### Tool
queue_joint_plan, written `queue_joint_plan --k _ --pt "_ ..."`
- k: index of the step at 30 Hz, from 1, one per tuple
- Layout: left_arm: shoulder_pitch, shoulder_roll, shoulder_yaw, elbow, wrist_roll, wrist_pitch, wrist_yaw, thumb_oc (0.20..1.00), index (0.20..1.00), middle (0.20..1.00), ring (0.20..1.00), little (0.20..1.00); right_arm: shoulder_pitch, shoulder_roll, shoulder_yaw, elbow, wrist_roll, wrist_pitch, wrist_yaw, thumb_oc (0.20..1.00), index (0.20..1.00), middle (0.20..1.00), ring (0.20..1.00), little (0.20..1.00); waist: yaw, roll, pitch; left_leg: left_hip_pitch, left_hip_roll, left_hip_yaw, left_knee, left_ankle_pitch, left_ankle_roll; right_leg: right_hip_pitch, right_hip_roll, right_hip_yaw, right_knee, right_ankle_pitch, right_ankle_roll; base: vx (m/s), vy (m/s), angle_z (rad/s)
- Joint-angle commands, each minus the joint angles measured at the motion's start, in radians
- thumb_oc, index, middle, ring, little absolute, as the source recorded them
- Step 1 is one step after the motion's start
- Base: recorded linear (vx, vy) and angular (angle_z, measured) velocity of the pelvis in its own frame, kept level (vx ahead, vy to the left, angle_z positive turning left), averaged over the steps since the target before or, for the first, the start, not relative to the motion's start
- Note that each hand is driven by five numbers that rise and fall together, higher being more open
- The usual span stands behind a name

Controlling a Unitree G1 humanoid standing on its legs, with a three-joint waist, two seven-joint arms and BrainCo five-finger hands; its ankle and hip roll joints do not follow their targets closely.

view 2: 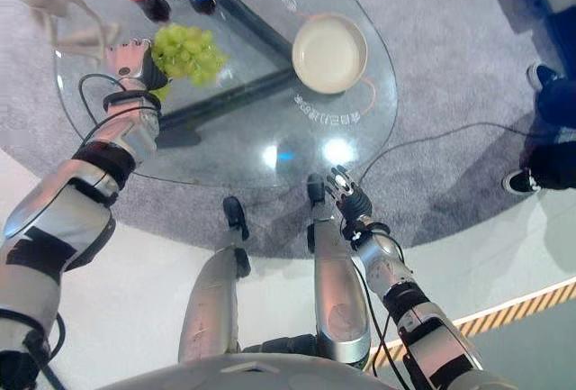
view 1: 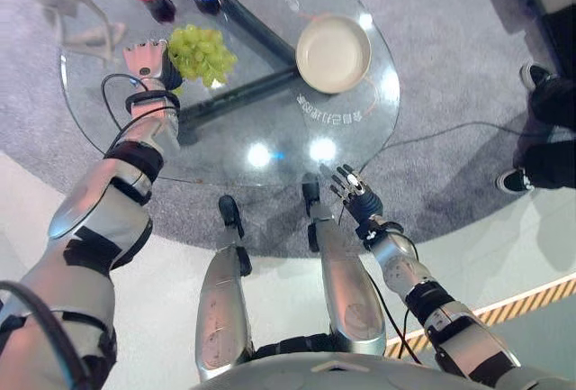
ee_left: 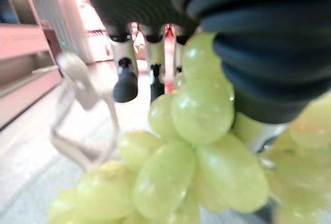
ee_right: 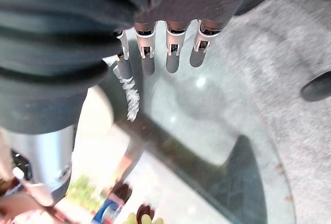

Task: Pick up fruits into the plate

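A: Left hand point(view 1: 148, 58) is right against the grape bunch point(view 1: 203, 53), grapes touching its palm side. Are we clamped on it?

B: Yes. In the wrist view the fingers point(ee_left: 124, 81) look straight past the grapes, thumb against the bunch. Let's curl fully round the bunch as we carry it, and keep the squeeze soft.

A: Plate point(view 1: 333, 53) sits well off to the hand's right on the glass worktop point(view 1: 270, 151). We carry low and steady.

B: Right hand point(view 1: 351, 190) hangs by the near edge, fingers straight and apart, holding nothing.
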Motion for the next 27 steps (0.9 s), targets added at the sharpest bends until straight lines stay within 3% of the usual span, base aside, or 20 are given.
queue_joint_plan --k 1,10,14,16,20,23,27 --pt "0.003 0.074 0.102 -0.057 0.066 -0.021 0.056 0.200 0.200 0.200 0.200 0.200 0.063 -0.023 -0.061 -0.088 -0.027 -0.018 0.005 1.000 1.000 1.000 1.000 1.000 0.007 0.040 0.003 0.050 -0.063 -0.004 0.001 -0.095 0.031 0.047 0.075 -0.051 0.028 -0.084 -0.022 0.05 0.087 0.12" --pt "0.149 0.193 0.134 -0.310 0.197 -0.110 0.009 0.200 0.200 0.200 0.200 0.200 0.129 -0.085 -0.082 -0.280 -0.188 -0.019 0.014 1.000 1.000 1.000 1.000 1.000 0.040 0.050 -0.092 0.169 -0.060 -0.009 -0.088 -0.091 0.022 0.190 0.044 -0.071 -0.067 -0.075 -0.001 0.06 0.050 0.08" --pt "0.282 0.330 0.170 -0.548 0.308 -0.197 -0.064 0.200 0.200 0.200 0.200 0.200 0.140 -0.186 -0.158 -0.462 -0.234 0.071 0.161 1.000 1.000 1.000 1.000 1.000 0.077 0.042 -0.172 0.248 -0.069 -0.020 -0.123 -0.099 0.024 0.299 0.023 -0.095 -0.131 -0.068 0.016 0.14 0.009 0.14" --pt "0.306 0.353 0.185 -0.577 0.323 -0.224 -0.072 0.200 0.200 0.200 0.200 0.200 0.142 -0.210 -0.170 -0.488 -0.249 0.085 0.182 1.000 1.000 1.000 1.000 1.000 0.082 0.042 -0.186 0.260 -0.070 -0.022 -0.126 -0.101 0.025 0.314 0.020 -0.100 -0.137 -0.068 0.018 0.13 0.006 0.14" --pt "0.367 0.473 0.235 -0.741 0.377 -0.373 -0.142 0.200 0.200 0.200 0.200 0.200 0.116 -0.387 -0.234 -0.609 -0.310 0.173 0.266 1.000 1.000 1.000 1.000 1.000 0.114 0.043 -0.262 0.318 -0.080 -0.036 -0.136 -0.114 0.028 0.392 0.004 -0.131 -0.166 -0.069 0.027 0.18 0.031 0.20" --pt "0.385 0.533 0.239 -0.850 0.384 -0.441 -0.191 0.200 0.200 0.200 0.200 0.200 0.089 -0.469 -0.256 -0.666 -0.307 0.245 0.292 1.000 1.000 1.000 1.000 1.000 0.131 0.047 -0.310 0.357 -0.088 -0.050 -0.147 -0.121 0.031 0.441 -0.005 -0.154 -0.188 -0.068 0.032 0.17 0.028 0.17" --pt "0.367 0.562 0.224 -0.926 0.385 -0.502 -0.217 0.200 0.200 0.200 0.200 0.200 0.042 -0.511 -0.252 -0.694 -0.284 0.301 0.317 1.000 1.000 1.000 1.000 1.000 0.146 0.048 -0.345 0.389 -0.093 -0.057 -0.153 -0.132 0.033 0.486 -0.013 -0.174 -0.206 -0.071 0.034 0.11 0.024 0.15"
